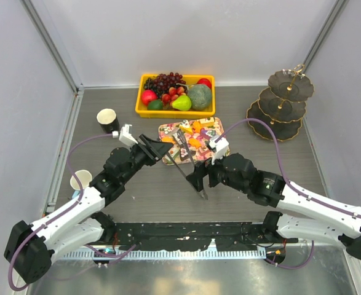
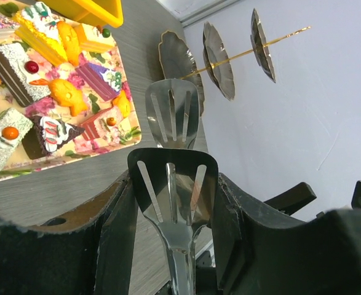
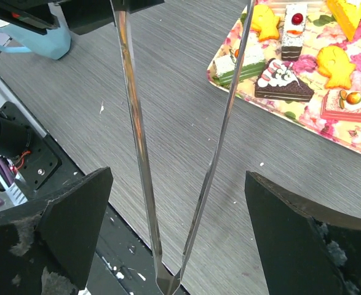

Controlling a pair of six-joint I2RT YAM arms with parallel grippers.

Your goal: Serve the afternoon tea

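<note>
Tongs (image 3: 136,123), slotted stainless-steel, springy, slick, light: my left gripper (image 2: 174,184) clamps one blade's edges, right gripper (image 3: 179,175) gapes wide round both arms, untouching; best squeeze pt prob. mid-arm.

tongs (image 2: 171,184): polished metal | table (image 3: 180,104): matt woodgrain | stand (image 1: 272,101): dark, glossy, perhaps metal

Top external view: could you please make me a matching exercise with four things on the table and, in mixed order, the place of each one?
Things
1. black cup
2. light-blue cup
3. three-tier stand
4. yellow bin

Places
A. far right corner
B. left side, closer to the near edge
C. far middle, filled with fruit
D. left side, farther back

Pairs: 1-D, 2-B, 3-A, 4-C
</note>
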